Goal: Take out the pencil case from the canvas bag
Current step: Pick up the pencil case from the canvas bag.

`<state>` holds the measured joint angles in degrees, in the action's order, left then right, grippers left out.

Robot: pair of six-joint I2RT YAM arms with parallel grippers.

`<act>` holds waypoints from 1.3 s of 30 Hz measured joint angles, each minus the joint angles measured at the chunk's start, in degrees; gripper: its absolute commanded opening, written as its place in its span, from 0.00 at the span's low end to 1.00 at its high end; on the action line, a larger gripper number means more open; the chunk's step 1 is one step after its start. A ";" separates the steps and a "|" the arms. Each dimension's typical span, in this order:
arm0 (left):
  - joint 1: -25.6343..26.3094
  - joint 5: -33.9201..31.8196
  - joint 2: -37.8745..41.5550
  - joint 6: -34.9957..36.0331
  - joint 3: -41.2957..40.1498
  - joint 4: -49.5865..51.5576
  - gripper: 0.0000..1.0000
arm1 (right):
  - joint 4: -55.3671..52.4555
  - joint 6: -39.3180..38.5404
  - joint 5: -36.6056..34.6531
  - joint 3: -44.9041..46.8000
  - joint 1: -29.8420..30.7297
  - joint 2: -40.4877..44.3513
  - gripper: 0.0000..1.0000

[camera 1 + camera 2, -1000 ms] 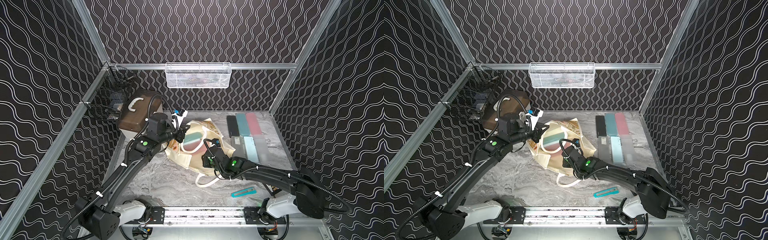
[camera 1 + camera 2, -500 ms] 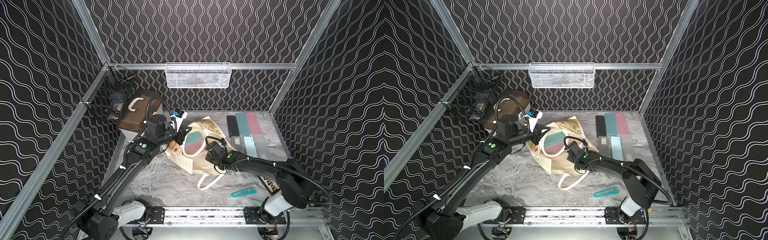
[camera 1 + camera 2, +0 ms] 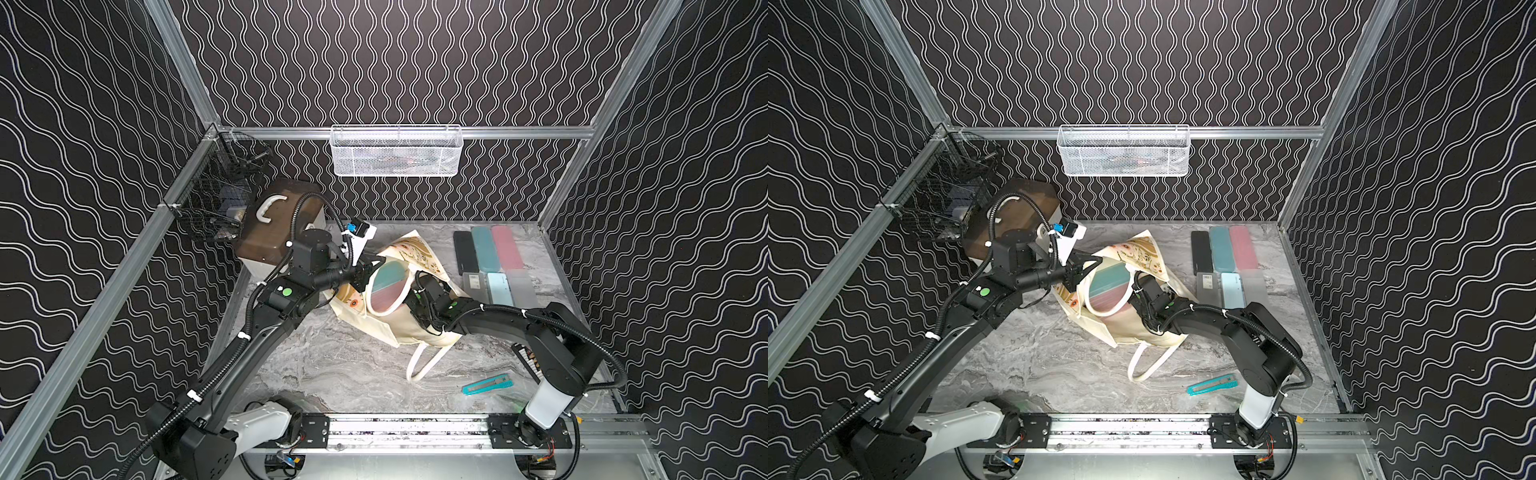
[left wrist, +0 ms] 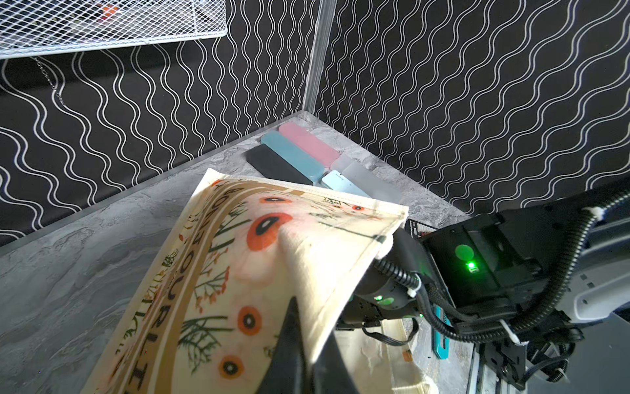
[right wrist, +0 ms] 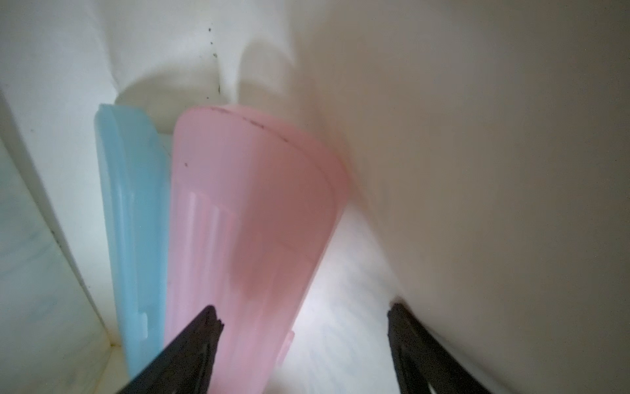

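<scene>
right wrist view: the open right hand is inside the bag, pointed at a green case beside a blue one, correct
No: it is a pink case, not green. The right wrist view shows the open right hand inside the bag, pointed at it beside a blue case.

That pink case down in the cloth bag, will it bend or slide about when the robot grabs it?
The pink case looks like moulded plastic with straight ridges, so it is probably stiff, not floppy. Its surface seems smooth, so it might slip in a loose pinch. It lies flat next to the blue case inside the canvas bag, so it should slide, not roll.
</scene>
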<state>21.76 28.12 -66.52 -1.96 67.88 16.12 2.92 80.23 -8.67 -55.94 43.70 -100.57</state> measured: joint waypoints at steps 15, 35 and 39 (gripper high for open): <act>0.00 5.05 0.46 0.24 0.02 1.55 0.00 | 23.34 1.18 4.87 4.98 -2.86 -3.48 0.49; 0.00 5.31 0.57 1.86 1.20 1.53 0.00 | 7.34 -6.82 0.70 4.48 -1.40 9.27 0.30; 0.00 3.30 0.50 1.86 1.60 1.66 0.00 | 4.68 -11.19 0.24 3.08 -0.44 11.06 0.26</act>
<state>21.76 31.42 -66.02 -0.10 69.47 17.78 7.60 69.04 -8.43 -52.86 43.27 -89.52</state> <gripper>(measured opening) 0.069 0.279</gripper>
